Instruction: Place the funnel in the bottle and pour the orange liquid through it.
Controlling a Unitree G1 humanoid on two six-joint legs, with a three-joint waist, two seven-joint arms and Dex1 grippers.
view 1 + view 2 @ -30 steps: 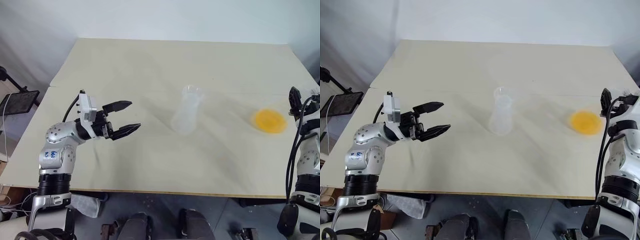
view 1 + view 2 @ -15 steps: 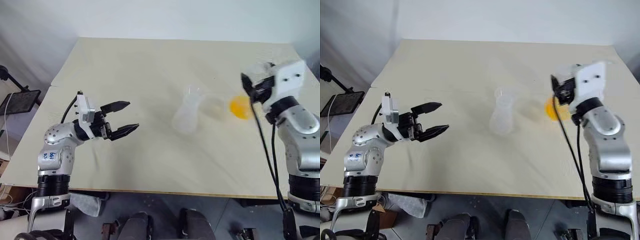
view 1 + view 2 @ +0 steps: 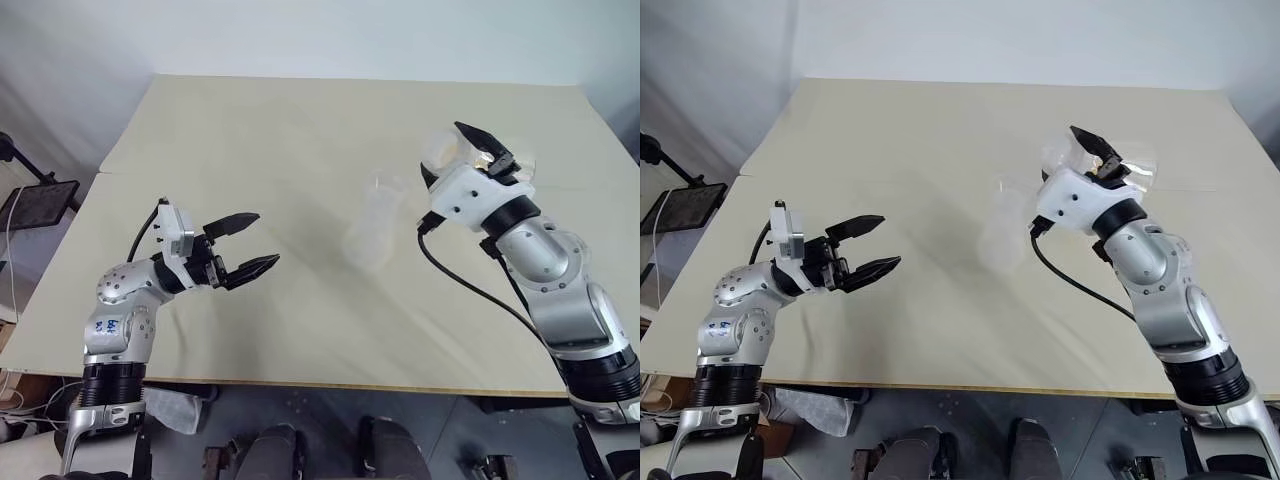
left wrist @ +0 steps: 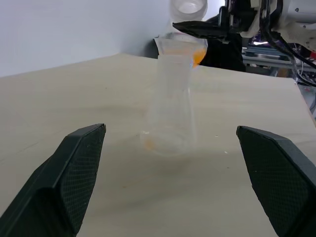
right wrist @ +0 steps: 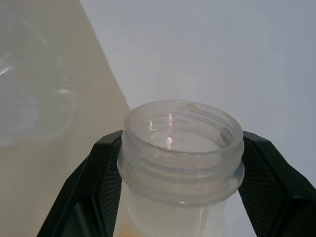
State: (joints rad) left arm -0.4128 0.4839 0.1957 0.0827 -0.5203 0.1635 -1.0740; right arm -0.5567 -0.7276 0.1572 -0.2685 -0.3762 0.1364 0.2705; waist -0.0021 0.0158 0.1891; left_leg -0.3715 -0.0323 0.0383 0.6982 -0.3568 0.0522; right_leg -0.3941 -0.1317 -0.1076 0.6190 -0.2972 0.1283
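The clear bottle [image 3: 370,238] stands upright mid-table, and the clear funnel [image 3: 384,186] sits in its neck. My right gripper [image 3: 466,150] is shut on a clear wide-mouthed vessel [image 3: 441,150], held raised and tilted just right of the funnel. In the left wrist view the orange liquid [image 4: 198,55] glows beside the funnel [image 4: 177,43] rim; I cannot tell whether it is in the vessel or the funnel. A faint orange trace lies at the bottle [image 4: 169,113] base. My left gripper [image 3: 248,243] hangs open and empty, well left of the bottle. The vessel's threaded mouth [image 5: 181,143] sits between my right fingers.
The beige table [image 3: 300,130] reaches back to a pale wall. A black stand [image 3: 35,205] is off the table's left edge. Wide bare tabletop lies behind the bottle and between it and my left gripper.
My right arm swung in from the table's right edge to beside the bottle, lifting and rolling the vessel of orange liquid. The left gripper stayed open and in place.
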